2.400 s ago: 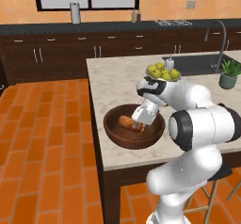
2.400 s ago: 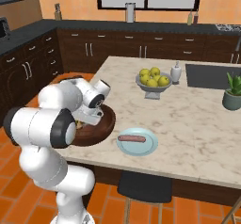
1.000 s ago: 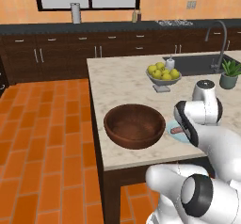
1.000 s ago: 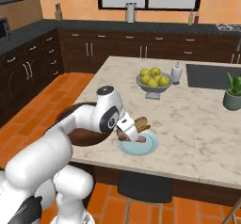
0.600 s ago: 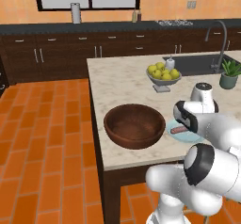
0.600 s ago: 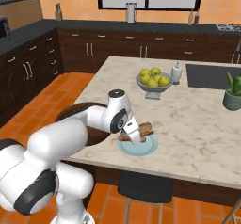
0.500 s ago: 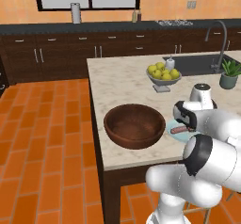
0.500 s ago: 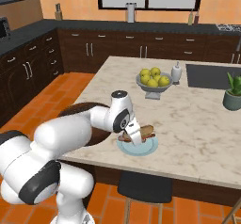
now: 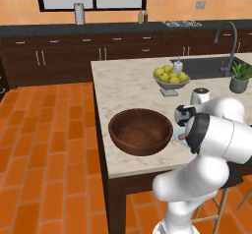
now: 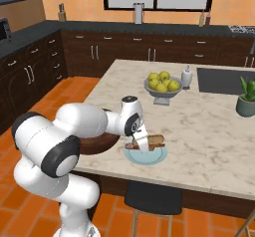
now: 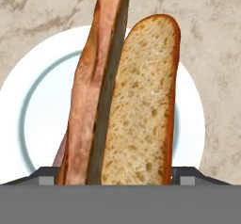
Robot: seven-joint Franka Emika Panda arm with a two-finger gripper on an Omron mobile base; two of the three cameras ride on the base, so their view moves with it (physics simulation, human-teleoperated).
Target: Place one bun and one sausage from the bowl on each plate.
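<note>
1. The bun [image 11: 141,110] is right above the sausage [image 11: 92,96], which lies on the pale blue plate [image 11: 33,110]. In the hand view the sausage peeks out from under the bun at the lower left, and the bun runs from 6 o'clock up to 12 o'clock across the plate.

2. Pairing them this way fits the task: one bun plus one sausage per plate, so I judge this plate to be getting its full serving.

3. The plate rests on the marble worktop [image 10: 209,126] near its front edge. In the right base view it lies at about 3 o'clock from the dark wooden bowl [image 9: 141,131], close beside it, which keeps the carry from bowl to plate short.

4. The bowl looks empty in the left base view, its brown inside bare.

5. The grey footed bowl of yellow-green fruit [image 10: 161,87] stands further back on the worktop, at about 12 o'clock from the plate and well apart from it.

6. The end effector [image 10: 144,142] hangs right over the plate, pointing down at it, with the bun [image 10: 153,140] sticking out towards 3 o'clock in the right base view.

7. Its jaws stand wide apart. The bun fills the space between them. Whether the fingers press on the bun or have let it go, I cannot tell from these views.

8. My judgement: the bun is at the point of release onto the plate.
</note>
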